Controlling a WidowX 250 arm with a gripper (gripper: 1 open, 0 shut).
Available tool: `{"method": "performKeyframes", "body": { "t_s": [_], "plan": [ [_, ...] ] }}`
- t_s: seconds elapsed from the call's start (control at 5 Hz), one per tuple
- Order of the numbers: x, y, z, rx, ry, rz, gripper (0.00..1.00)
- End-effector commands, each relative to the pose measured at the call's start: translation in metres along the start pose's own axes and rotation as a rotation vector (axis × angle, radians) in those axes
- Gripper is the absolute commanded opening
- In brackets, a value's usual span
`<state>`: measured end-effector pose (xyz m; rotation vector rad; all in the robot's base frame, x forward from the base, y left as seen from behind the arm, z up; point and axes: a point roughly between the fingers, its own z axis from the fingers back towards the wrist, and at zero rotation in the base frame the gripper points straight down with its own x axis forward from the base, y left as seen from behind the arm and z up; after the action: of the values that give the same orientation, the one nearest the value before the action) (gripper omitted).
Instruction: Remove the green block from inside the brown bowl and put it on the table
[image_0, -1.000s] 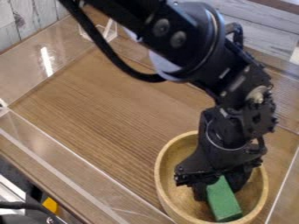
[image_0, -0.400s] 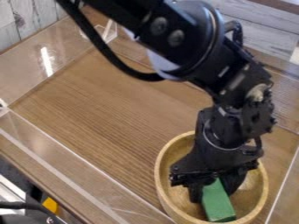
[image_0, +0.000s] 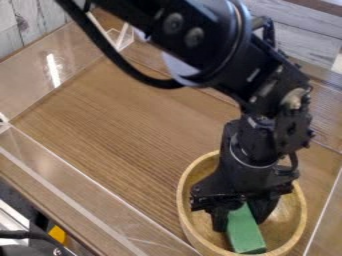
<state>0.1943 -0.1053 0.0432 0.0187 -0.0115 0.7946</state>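
1. since a second ago, the green block (image_0: 243, 230) has slid a little toward the bottom left of the picture, and its lower end now looks a bit higher against the bowl's near wall. the black arm (image_0: 214, 50) above it has leaned a little to the left too.
2. the claw (image_0: 243, 206) points straight down into the brown bowl (image_0: 195, 180). its black fingers (image_0: 217, 208) are squeezed tight on the top end of the green block.
3. the block hangs tilted, with the top end in the claw and the low end down by the bowl's near rim. i cannot tell if the low end still touches the bowl.
4. the block is still over the bowl, so the job is not done. the table (image_0: 107, 120) has lots of bare wood to the left of the bowl.
5. what could go wrong: the claw only holds one end, so the block could swing or slip out and drop back into the bowl.
6. if the arm moves sideways before the block is above the thick rim, the low end could bump the rim. that could knock the block loose or push the bowl along.
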Motion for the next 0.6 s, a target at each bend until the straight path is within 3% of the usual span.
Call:
{"method": "performKeyframes", "body": {
  "t_s": [0.0, 0.4],
  "plan": [
    [0.0052, -0.0089, 0.0170, -0.053, -0.006, 0.005, 0.00],
    [0.0072, -0.0086, 0.0228, -0.050, 0.012, 0.003, 0.00]
  ]
}}
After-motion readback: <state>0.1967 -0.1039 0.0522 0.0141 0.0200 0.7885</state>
